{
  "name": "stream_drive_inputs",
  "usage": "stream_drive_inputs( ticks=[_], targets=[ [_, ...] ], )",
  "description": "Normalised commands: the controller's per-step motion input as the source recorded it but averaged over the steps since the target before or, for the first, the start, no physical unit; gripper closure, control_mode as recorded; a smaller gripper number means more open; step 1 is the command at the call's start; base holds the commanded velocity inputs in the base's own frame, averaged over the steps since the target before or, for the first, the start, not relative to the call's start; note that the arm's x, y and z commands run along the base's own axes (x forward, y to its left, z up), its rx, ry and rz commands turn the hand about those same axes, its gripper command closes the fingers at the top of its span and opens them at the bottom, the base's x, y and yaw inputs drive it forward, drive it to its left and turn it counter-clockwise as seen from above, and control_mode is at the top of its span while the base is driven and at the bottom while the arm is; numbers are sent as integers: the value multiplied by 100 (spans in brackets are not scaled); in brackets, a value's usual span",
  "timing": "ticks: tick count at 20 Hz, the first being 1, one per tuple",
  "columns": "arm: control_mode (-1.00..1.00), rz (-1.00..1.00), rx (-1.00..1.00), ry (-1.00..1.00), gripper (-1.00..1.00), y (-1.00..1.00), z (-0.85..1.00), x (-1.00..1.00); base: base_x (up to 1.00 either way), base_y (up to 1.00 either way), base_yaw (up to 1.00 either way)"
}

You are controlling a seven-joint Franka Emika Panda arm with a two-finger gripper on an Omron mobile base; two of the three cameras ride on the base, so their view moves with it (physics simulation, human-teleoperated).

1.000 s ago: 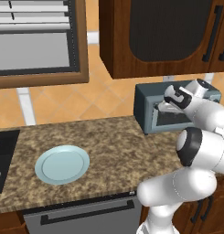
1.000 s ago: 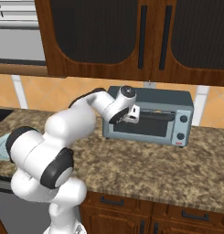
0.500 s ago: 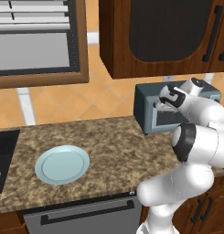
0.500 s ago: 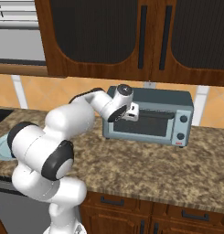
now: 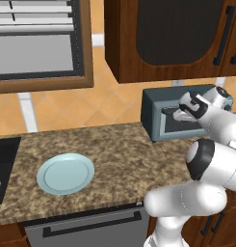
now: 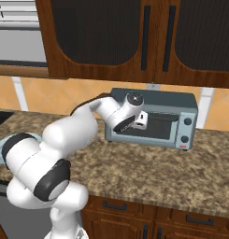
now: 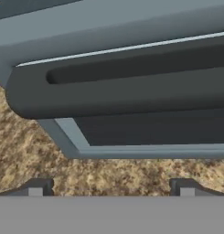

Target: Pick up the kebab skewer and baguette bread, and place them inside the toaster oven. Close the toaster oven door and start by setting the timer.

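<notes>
Handle [image 7: 118, 93] close ahead; left base adds plate [image 5: 65, 173].

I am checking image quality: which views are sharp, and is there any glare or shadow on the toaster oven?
Left base view: crisp, even light, no glare on the toaster oven. Right base view: sharp too, its door dark, unreflective. Hand view: soft and blocky up close, a soft shadow under the bar handle.

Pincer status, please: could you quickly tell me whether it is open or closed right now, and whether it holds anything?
Pincer: open, holding nothing, just in front of the toaster oven door and its handle.
</notes>
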Motion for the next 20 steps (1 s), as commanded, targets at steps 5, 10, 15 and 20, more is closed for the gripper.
stream_drive_inputs(
  ticks=[5,10,15,20],
  targets=[
    [-100,-6,16,-11,-100,-53,6,-32,0,0,0],
    [-100,-19,22,-4,-100,-82,5,0,0,0,0],
    [-100,-15,25,-16,-100,-84,4,-4,0,0,0],
    [-100,-10,14,-14,-100,-61,1,-17,0,0,0]
  ],
)
